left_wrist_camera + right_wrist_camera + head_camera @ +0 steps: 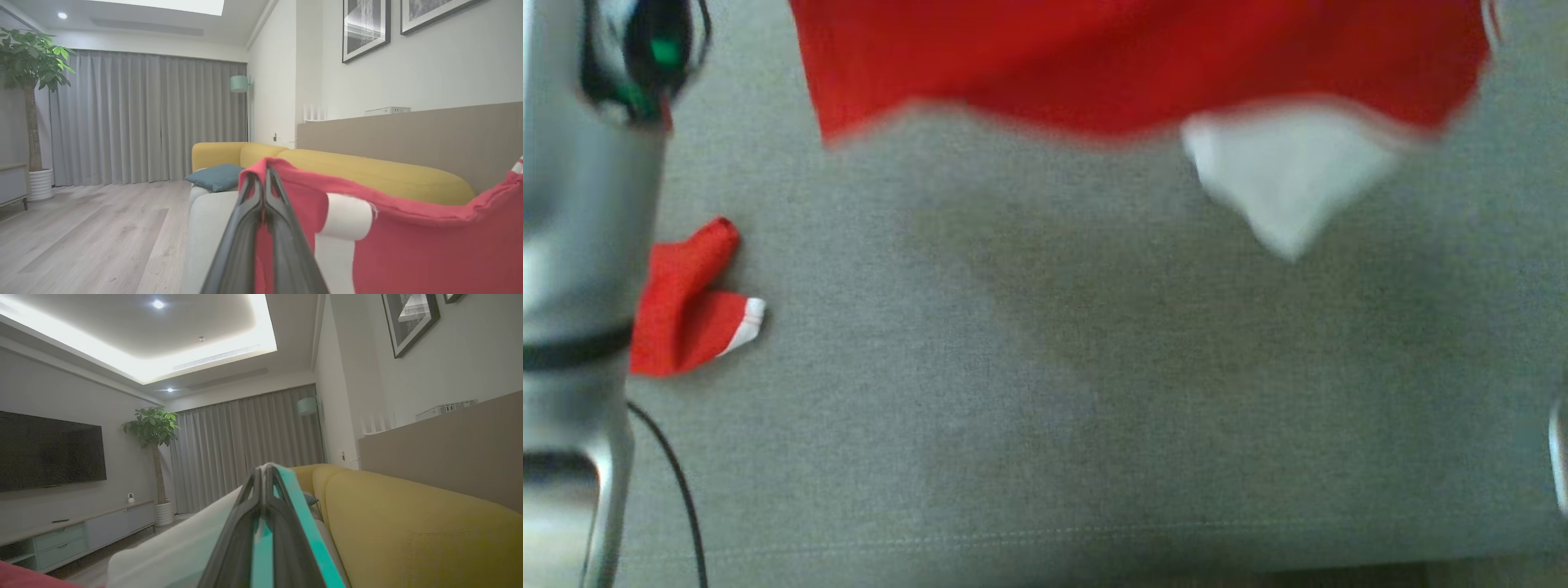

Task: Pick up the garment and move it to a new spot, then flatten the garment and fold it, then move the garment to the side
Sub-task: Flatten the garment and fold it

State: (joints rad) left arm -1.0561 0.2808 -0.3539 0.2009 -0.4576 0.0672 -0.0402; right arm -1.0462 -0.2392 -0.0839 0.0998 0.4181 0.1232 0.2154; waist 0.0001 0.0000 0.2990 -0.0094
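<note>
The garment [1143,57] is red with a white panel [1286,175]. In the head view it hangs blurred across the top, lifted above the grey sofa seat [1045,367]. One red sleeve with a white cuff [686,302] lies on the seat beside my pale left forearm [580,245]. In the left wrist view my left gripper [264,173] is shut on the garment's red top edge [408,245], which stretches away to the right. My right gripper [265,469] is shut on a white and teal fold of the cloth [175,547].
A yellow sofa back [367,171] runs behind the seat, with a blue cushion [216,177] at its far end. A black cable [678,490] trails over the seat's front left. A potted plant [153,428] and a TV cabinet [61,539] stand across the wooden floor.
</note>
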